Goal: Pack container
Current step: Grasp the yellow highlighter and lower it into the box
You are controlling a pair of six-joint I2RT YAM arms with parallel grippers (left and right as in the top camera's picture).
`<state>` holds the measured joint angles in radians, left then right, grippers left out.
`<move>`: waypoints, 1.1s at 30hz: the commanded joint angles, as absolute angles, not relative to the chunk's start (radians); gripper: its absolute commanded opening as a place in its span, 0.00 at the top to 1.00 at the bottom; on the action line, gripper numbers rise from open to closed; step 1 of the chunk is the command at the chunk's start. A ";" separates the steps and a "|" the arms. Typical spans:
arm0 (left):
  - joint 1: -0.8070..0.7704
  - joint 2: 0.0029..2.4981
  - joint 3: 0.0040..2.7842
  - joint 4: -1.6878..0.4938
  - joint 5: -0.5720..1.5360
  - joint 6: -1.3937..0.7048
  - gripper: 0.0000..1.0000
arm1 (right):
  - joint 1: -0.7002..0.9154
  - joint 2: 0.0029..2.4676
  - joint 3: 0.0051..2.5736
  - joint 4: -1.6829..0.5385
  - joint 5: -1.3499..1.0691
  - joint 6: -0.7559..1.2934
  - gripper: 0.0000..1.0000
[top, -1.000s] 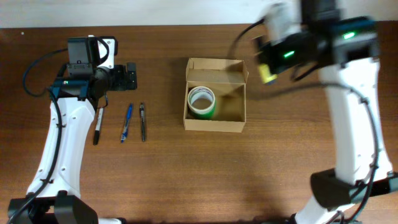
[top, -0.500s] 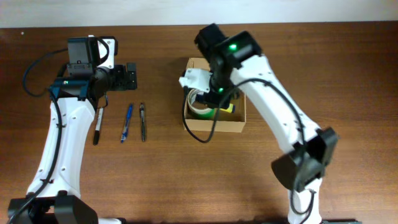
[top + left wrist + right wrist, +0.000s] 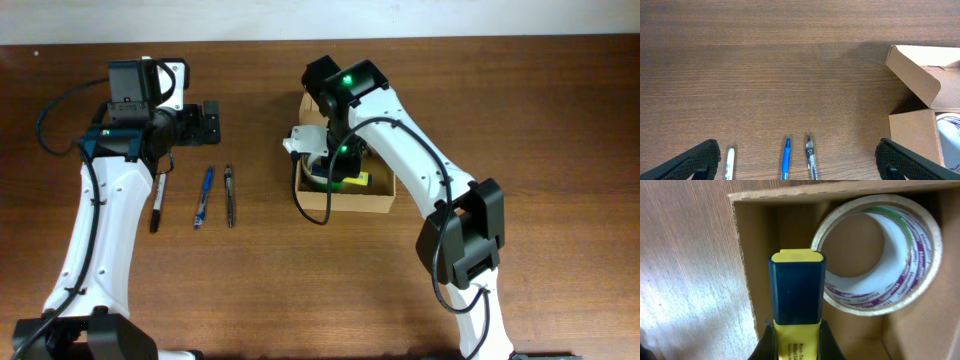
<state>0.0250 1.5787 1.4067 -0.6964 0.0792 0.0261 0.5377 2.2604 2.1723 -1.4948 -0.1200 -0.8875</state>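
The tan cardboard container (image 3: 345, 204) stands open at the table's middle, flap lid up at the back. It also shows in the left wrist view (image 3: 915, 134) and the right wrist view (image 3: 747, 255). A tape roll (image 3: 880, 255) lies inside it. My right gripper (image 3: 799, 340) is shut on a yellow highlighter with a dark blue cap (image 3: 797, 290), held above the container beside the tape roll. In the overhead view the right gripper (image 3: 340, 168) covers most of the roll. My left gripper (image 3: 208, 122) is open and empty, left of the container.
A white marker (image 3: 157, 200), a blue pen (image 3: 203, 197) and a clear pen (image 3: 229, 195) lie side by side left of the container, below the left gripper. They also show in the left wrist view: the marker (image 3: 730, 161), the blue pen (image 3: 786, 159) and the clear pen (image 3: 811, 159).
My right arm swung in from the far right with the highlighter and came down over the container. The left arm has not moved.
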 commanded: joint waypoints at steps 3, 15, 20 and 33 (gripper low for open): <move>0.029 1.578 1.426 -0.697 0.090 0.038 0.01 | 0.515 2.281 2.130 -1.493 -0.138 -0.912 0.96; 0.029 1.578 1.426 -0.697 0.090 0.038 0.01 | 0.511 2.281 2.020 -1.473 -0.192 -0.911 0.96; 0.029 1.578 1.426 -0.697 0.090 0.038 0.01 | 0.510 2.281 2.002 -1.456 -0.191 -0.904 0.96; 0.029 1.578 1.426 -0.697 0.090 0.038 0.01 | 0.509 2.138 2.185 -1.489 -0.160 -0.752 0.60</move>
